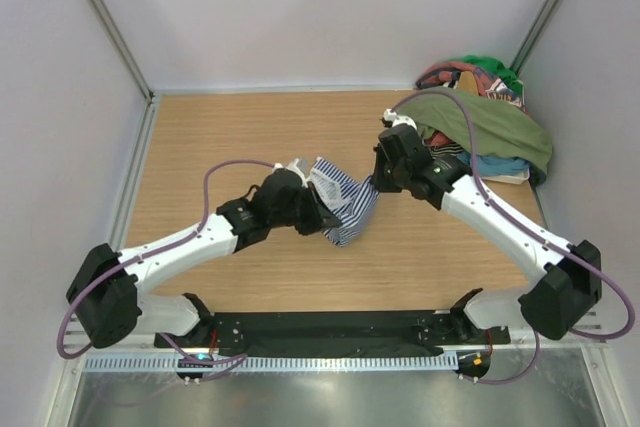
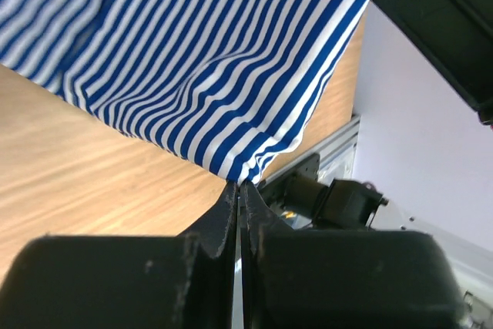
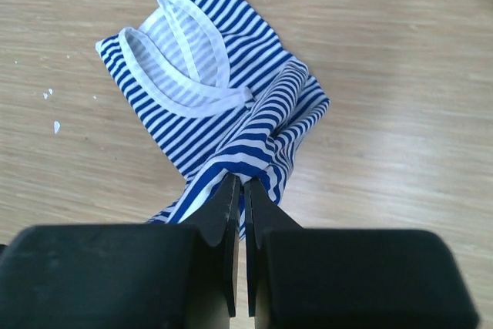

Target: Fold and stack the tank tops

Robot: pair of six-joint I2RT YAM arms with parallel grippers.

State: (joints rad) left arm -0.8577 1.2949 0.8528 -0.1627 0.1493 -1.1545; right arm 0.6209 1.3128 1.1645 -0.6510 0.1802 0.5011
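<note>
The navy-and-white striped tank top [image 1: 345, 202] hangs lifted over the middle of the wooden table, held between both grippers. My left gripper [image 1: 322, 217] is shut on its lower hem edge [image 2: 239, 161]. My right gripper [image 1: 378, 185] is shut on a bunched fold of the same top [image 3: 246, 161], with its white-trimmed neckline [image 3: 185, 75] lying toward the table below. The olive green tank top [image 1: 495, 122] lies draped over a pile of clothes at the far right corner.
The clothes pile [image 1: 478, 82] with red, green and blue garments sits at the back right against the wall. The right arm's purple cable [image 1: 465, 127] arcs over that pile. Bare wooden table [image 1: 230, 127] lies left and behind the arms.
</note>
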